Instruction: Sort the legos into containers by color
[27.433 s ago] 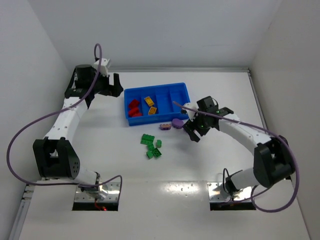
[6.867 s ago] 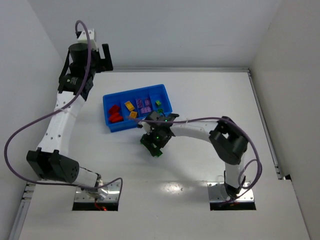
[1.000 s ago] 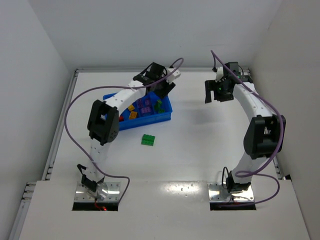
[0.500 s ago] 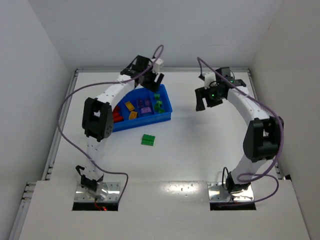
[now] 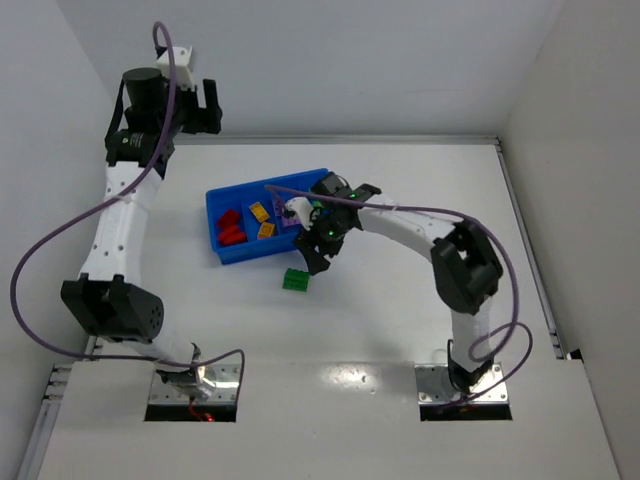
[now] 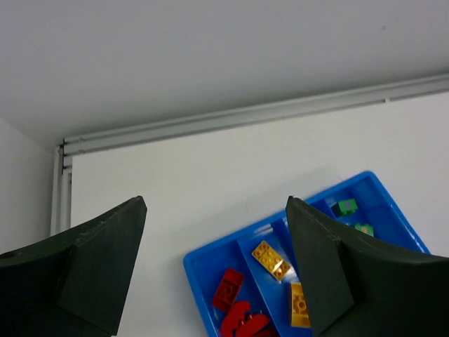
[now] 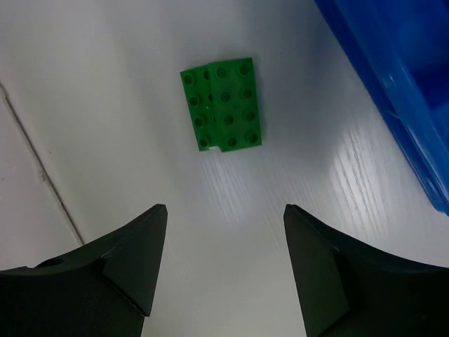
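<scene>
Right gripper [image 7: 223, 225] hangs spread wide, holding nothing, short of green lego [image 7: 221, 105]; centre over it, descend straight, pinch narrow sides. Left gripper [image 6: 215, 210] spread too, empty.

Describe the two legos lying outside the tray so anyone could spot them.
Find the blue tray. On the white table just off its near wall, by the right gripper, lie two flat green legos. They are the only bricks outside the tray.
</scene>
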`<state>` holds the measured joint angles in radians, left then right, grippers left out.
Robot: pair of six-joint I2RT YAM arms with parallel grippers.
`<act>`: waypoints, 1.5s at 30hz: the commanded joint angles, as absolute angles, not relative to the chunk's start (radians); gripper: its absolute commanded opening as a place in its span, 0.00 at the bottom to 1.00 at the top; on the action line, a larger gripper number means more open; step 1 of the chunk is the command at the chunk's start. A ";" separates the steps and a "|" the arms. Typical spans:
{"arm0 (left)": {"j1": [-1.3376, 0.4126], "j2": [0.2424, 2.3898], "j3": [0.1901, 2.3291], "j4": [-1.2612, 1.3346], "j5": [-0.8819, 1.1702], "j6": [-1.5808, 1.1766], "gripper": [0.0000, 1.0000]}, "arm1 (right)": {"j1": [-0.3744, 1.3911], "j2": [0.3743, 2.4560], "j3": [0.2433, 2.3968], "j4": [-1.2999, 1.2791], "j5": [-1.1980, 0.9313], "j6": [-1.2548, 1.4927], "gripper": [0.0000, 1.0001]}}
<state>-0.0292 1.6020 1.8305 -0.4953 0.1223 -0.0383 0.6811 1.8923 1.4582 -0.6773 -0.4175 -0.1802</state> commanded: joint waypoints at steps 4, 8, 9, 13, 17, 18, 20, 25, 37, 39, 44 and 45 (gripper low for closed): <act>-0.011 1.540 1.665 -0.526 0.120 -0.021 0.88 | 0.698 2.068 1.635 -0.741 -0.466 -0.196 0.68; -0.002 1.517 1.622 -0.526 0.120 -0.011 0.88 | 0.721 2.145 1.719 -0.788 -0.466 -0.196 0.69; -0.002 1.517 1.621 -0.526 0.120 0.001 0.88 | 0.732 2.157 1.720 -0.788 -0.466 -0.196 0.69; -0.002 1.517 1.612 -0.526 0.120 0.023 0.88 | 0.773 2.166 1.730 -0.788 -0.454 -0.196 0.69; 0.008 1.517 1.603 -0.526 0.120 0.023 0.88 | 0.794 2.186 1.730 -0.769 -0.419 -0.196 0.69; 0.008 1.517 1.603 -0.526 0.120 0.023 0.88 | 0.795 2.186 1.720 -0.752 -0.394 -0.186 0.69; 0.008 1.517 1.594 -0.526 0.120 0.023 0.88 | 0.804 2.195 1.720 -0.739 -0.368 -0.167 0.69; 0.008 1.517 1.574 -0.526 0.129 0.041 0.88 | 0.813 2.226 1.741 -0.707 -0.287 -0.144 0.69; 0.017 1.499 1.534 -0.508 0.129 0.052 0.88 | 0.813 2.264 1.772 -0.696 -0.253 -0.144 0.69; 0.017 1.499 1.525 -0.508 0.129 0.052 0.88 | 0.822 2.273 1.772 -0.696 -0.242 -0.155 0.68; 0.017 1.499 1.525 -0.499 0.129 0.052 0.88 | 0.841 2.263 1.712 -0.667 -0.218 -0.155 0.65; 0.017 1.499 1.525 -0.499 0.129 0.052 0.88 | 0.841 2.252 1.700 -0.658 -0.200 -0.155 0.64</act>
<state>0.0067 1.5387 1.5227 -0.5346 0.1242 0.0448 0.8242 2.2555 1.7267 -0.7067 -0.2379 -0.1547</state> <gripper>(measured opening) 0.874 0.646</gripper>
